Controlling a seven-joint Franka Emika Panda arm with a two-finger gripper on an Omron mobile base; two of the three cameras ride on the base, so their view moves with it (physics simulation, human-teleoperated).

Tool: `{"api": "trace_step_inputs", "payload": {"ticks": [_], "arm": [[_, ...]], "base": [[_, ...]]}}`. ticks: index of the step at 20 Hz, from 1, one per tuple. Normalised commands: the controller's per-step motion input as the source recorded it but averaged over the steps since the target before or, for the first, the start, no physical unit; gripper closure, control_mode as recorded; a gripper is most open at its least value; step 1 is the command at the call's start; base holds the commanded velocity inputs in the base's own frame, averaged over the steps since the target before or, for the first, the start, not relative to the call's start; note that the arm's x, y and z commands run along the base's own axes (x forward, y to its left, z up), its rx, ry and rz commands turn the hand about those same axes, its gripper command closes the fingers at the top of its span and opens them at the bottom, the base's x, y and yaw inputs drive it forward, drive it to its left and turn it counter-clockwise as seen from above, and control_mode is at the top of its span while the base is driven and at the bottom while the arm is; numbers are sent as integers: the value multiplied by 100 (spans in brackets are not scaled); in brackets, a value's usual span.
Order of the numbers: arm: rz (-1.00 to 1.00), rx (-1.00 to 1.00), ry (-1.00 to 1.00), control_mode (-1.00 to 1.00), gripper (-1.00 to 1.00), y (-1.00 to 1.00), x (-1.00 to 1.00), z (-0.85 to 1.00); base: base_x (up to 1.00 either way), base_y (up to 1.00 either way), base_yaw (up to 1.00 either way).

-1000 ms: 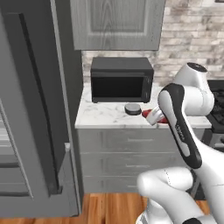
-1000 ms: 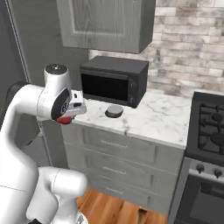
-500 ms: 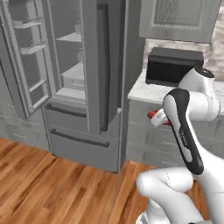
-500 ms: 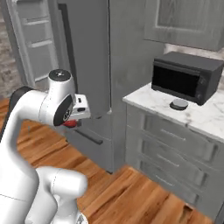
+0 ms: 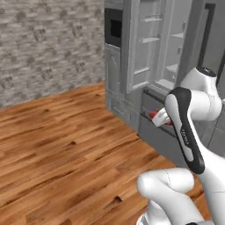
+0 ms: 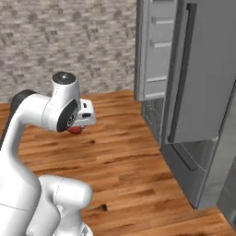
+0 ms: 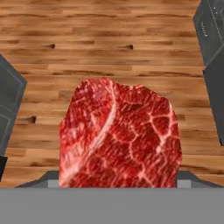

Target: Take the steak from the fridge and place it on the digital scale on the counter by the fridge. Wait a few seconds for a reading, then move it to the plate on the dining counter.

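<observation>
Hand [image 6: 79, 125] clamped on the steak [image 7: 120, 135] above wooden floor [image 5: 57, 145], open fridge [image 6: 184, 78] near, brick wall [image 5: 48, 44] behind.

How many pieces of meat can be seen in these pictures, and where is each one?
1. A single steak is held in the gripper, above the wooden floor beside the open fridge. More may be hidden inside the fridge.

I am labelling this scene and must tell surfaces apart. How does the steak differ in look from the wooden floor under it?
The steak is deep red with pale marbling lines; the wooden floor is orange-brown with straight plank seams. The steak is an irregular lump held up at the gripper, while the floor lies flat and wide below. The steak's edge is curved; the floor's boards run parallel. Both show streaked patterns.
</observation>
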Motion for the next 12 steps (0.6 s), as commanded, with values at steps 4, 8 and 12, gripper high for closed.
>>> {"api": "trace_step_inputs", "payload": {"ticks": [4,8,12], "arm": [[0,0,0,100,100,0,0,0],[0,0,0,100,100,0,0,0],[0,0,0,100,100,0,0,0]], "base": [[-19,29,92],[41,6,79],[100,-1,45]]}}
